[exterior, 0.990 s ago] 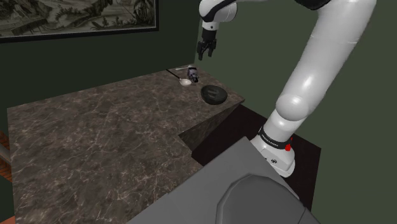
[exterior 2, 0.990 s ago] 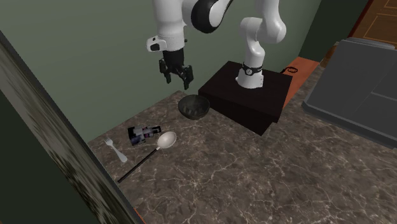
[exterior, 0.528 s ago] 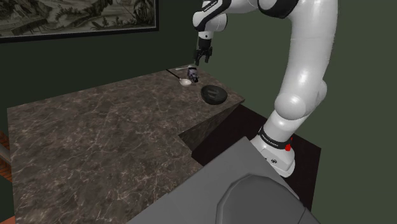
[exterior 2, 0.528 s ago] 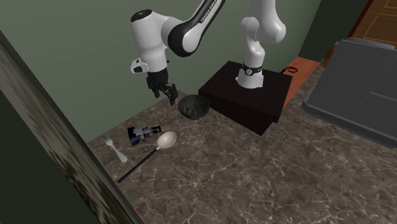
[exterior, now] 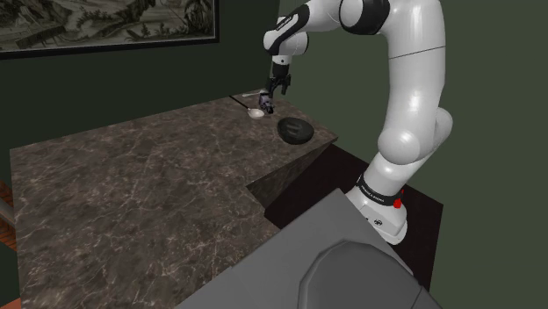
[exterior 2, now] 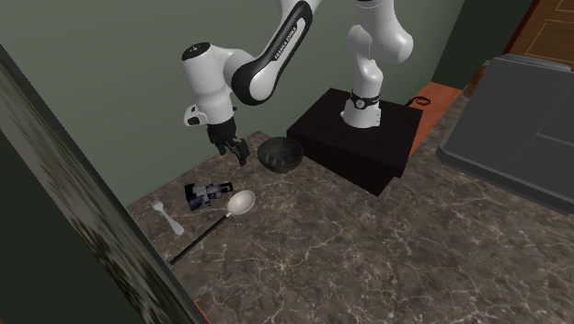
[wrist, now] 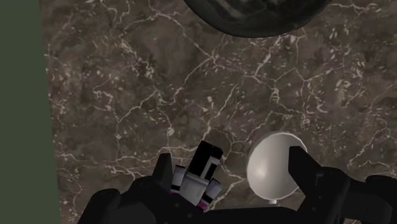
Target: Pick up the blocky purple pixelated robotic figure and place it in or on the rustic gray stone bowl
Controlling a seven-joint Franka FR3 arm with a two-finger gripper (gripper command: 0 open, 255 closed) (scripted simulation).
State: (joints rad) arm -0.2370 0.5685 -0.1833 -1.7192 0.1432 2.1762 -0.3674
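Your hand (exterior 2: 237,150) is wide open with nothing in it, hanging over the marbled bench (exterior 2: 368,258). The purple-black blocky figure (exterior 2: 207,194) lies flat on the bench just below it, between a white fork (exterior 2: 164,216) and a spoon (exterior 2: 241,202). The dark stone bowl (exterior 2: 281,155) stands near, apart from the figure.

Built as a glossy white arm (exterior: 413,97) of thick rounded tubes, dark at the joints. Carries white lettering on a black strip (exterior 2: 279,46) along one link, upper middle of the second exterior view. Ends in an all-black gripper (exterior: 274,85). Wears a dark band (exterior: 378,189) and a small red dot (exterior: 402,204) near the base, right of the shoulder view.
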